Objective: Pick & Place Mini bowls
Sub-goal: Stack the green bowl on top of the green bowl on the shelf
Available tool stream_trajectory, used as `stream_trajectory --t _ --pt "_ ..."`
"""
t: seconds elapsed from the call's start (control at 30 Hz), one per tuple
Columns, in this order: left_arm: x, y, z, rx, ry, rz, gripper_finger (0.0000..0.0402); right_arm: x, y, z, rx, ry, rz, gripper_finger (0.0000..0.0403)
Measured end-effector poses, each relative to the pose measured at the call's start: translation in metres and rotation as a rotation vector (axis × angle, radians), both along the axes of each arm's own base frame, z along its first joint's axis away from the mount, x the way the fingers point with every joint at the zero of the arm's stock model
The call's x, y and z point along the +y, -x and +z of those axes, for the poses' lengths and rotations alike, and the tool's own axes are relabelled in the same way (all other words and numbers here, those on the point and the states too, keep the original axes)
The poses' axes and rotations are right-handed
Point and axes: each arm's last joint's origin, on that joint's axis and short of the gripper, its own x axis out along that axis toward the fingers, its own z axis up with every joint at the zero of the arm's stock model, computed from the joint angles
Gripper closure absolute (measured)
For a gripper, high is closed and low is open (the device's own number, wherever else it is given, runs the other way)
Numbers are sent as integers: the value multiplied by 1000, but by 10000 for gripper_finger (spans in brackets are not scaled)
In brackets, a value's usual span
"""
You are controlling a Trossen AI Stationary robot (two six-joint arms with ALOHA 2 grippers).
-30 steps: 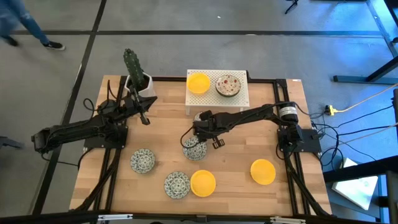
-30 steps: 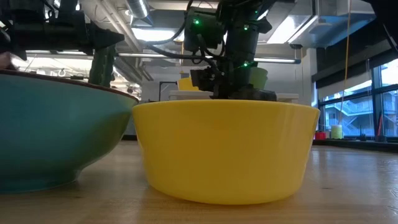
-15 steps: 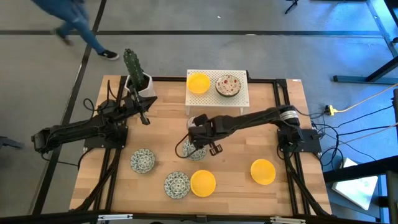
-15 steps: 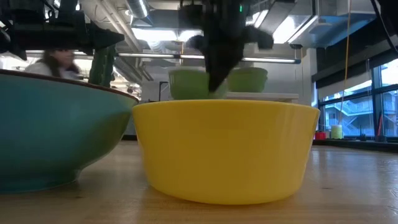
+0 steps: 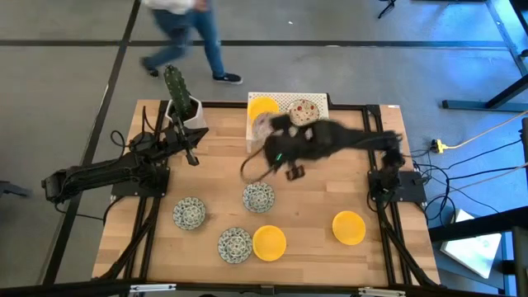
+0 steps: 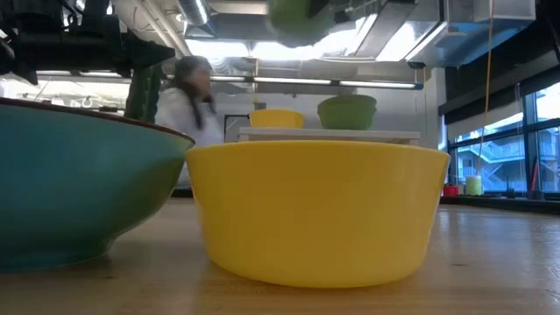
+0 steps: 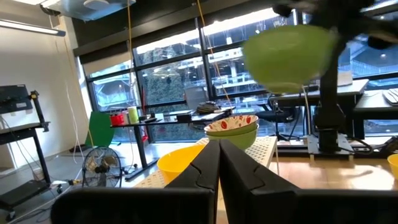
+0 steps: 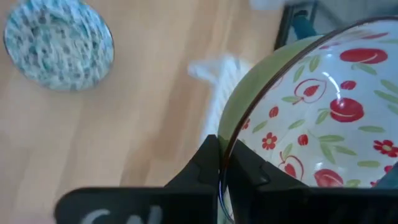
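Note:
My right gripper (image 8: 222, 158) is shut on a mini bowl that is green outside and cream with red flowers inside. In the high view it shows blurred (image 5: 265, 126), in the air by the near-left corner of the white rack (image 5: 318, 130). The low view has this bowl high up (image 6: 302, 16). On the rack stand a yellow bowl (image 5: 264, 107) and a second floral bowl (image 5: 303, 113). Three blue-green bowls (image 5: 258, 196) (image 5: 189, 213) (image 5: 235, 244) and two yellow bowls (image 5: 269, 242) (image 5: 349, 227) rest on the table. My left gripper (image 5: 195, 157) waits shut at the table's left. My right gripper pinches the floral bowl's rim (image 8: 231, 138), with one finger (image 8: 249, 174) inside the bowl and the other finger (image 8: 208, 158) on its green outer wall. The bowl is lifted clear of the table and tilted; a blue-green bowl (image 8: 59, 43) lies far below it.
A white cactus pot (image 5: 183, 106) stands at the far-left corner, near my left gripper. A person (image 5: 188, 29) walks on the floor beyond the far edge and shows in the low view (image 6: 188, 96). Bare wood lies between the rack and the near bowls.
My right gripper has risen quickly and almost straight up from the table just beyond the blue-green bowl in the table's middle, taking the floral bowl with it. The blue-green bowl has stayed in place. The person has walked rightward behind the table.

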Motion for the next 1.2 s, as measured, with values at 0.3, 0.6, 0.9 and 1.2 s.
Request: stream_trajectory --t 0.3,0.6,0.9,1.2 --pt "0 0 0 0 -1 -1 400 -72 31 12 -24 -146 -275 390" --pt "0 0 0 -1 -1 0 395 -118 32 -8 26 -263 -387 390" --pt "0 0 0 8 -6 2 400 -135 31 -46 162 -334 -455 390" --pt "0 0 0 8 -6 2 397 -137 31 -70 267 -334 -456 390"
